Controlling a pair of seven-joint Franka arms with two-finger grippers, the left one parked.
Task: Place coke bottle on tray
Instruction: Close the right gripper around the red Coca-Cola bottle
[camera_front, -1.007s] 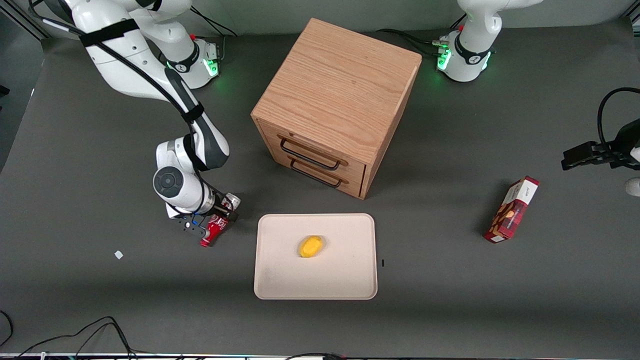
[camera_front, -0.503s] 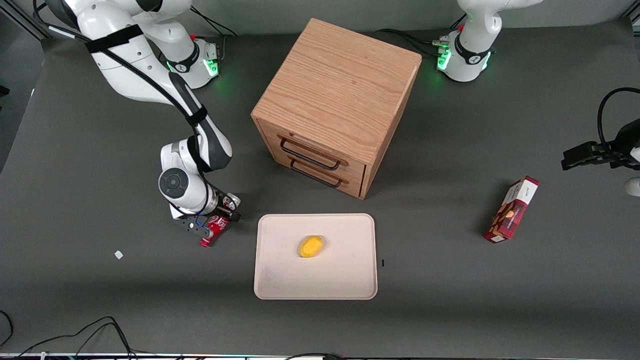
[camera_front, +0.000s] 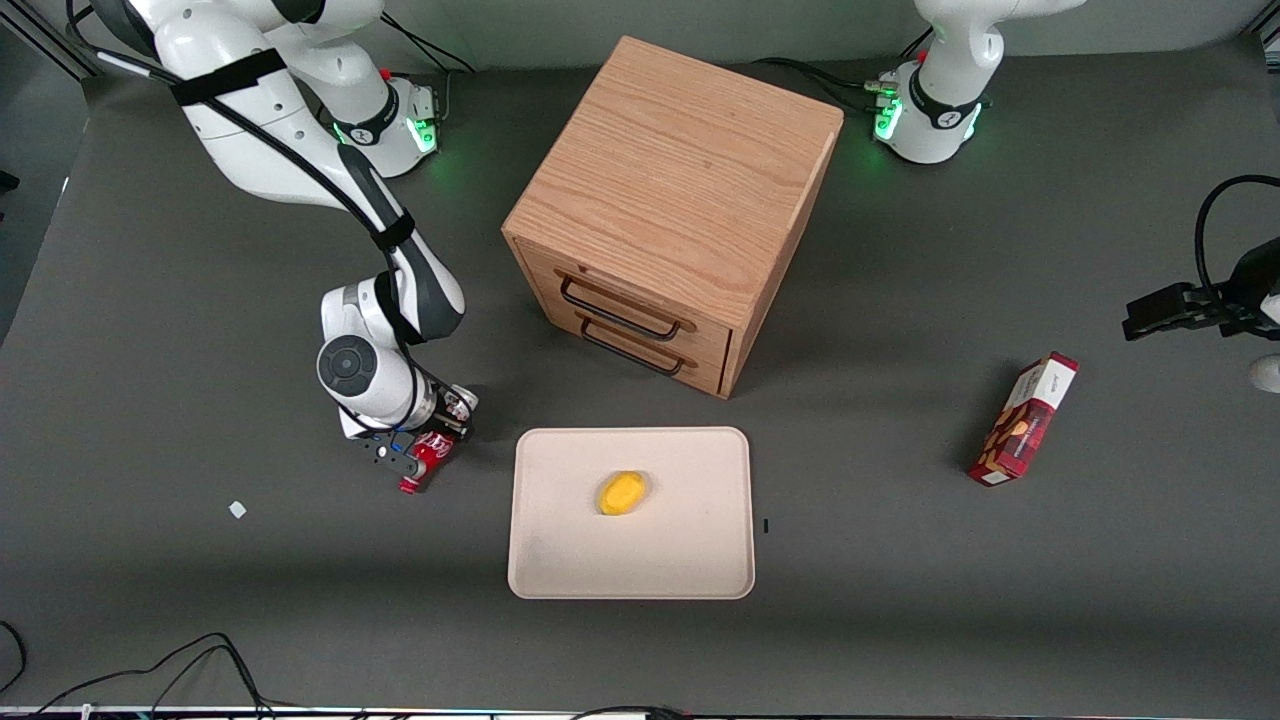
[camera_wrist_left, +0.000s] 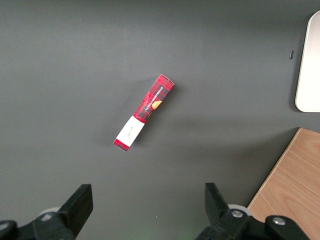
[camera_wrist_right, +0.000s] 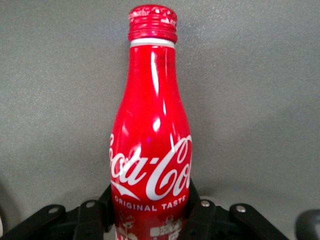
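the pincer (camera_front: 418, 455) has closed in over the last second and now pinches the coke bottle (camera_front: 425, 462) low on its body, just beside the tray (camera_front: 700, 560) on the bench (camera_front: 200, 600). it looks secured, so lifting across to the tray seems next.

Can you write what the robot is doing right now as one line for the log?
end effector: shut on coke bottle, beside tray | bottle: not yet on tray | tray holds: yellow object

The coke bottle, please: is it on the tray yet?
No: the end effector grips the bottle beside the tray.
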